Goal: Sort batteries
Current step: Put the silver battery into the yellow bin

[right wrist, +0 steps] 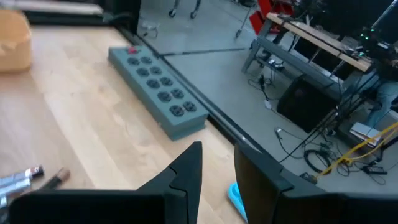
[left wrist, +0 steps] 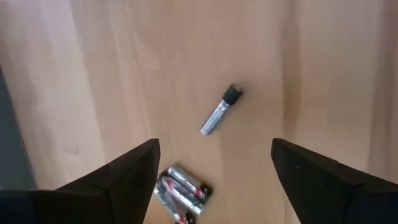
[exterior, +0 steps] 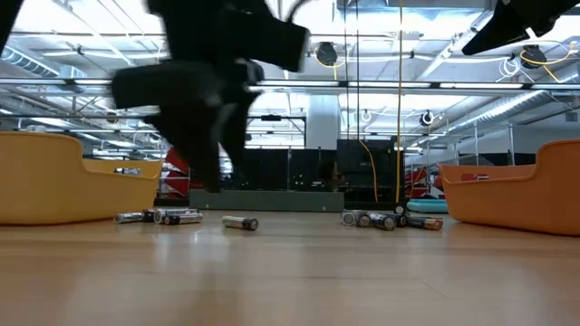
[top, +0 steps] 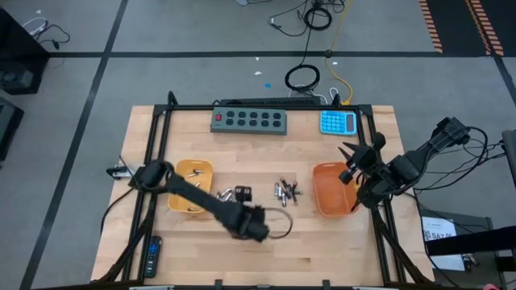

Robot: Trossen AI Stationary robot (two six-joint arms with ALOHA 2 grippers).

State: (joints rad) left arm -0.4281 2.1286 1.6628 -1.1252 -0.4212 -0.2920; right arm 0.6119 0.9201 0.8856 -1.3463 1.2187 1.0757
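Wooden table (top: 347, 242), bare boards along near edge. Orange tray (top: 333, 190) right, yellow tray (top: 191, 187) left. Left gripper (top: 251, 225) mid-table, fingers spread wide, above loose batteries (top: 285, 192) between trays. Right gripper (top: 349, 163) over orange tray's edge, fingers nearly together.

My left arm (exterior: 204, 81) hangs dark and blurred above the bench (exterior: 290, 272). Batteries (exterior: 240, 222) lie scattered mid-bench, between a yellow tray (exterior: 63, 181) at the left edge and an orange tray (exterior: 521, 199) at the right edge.
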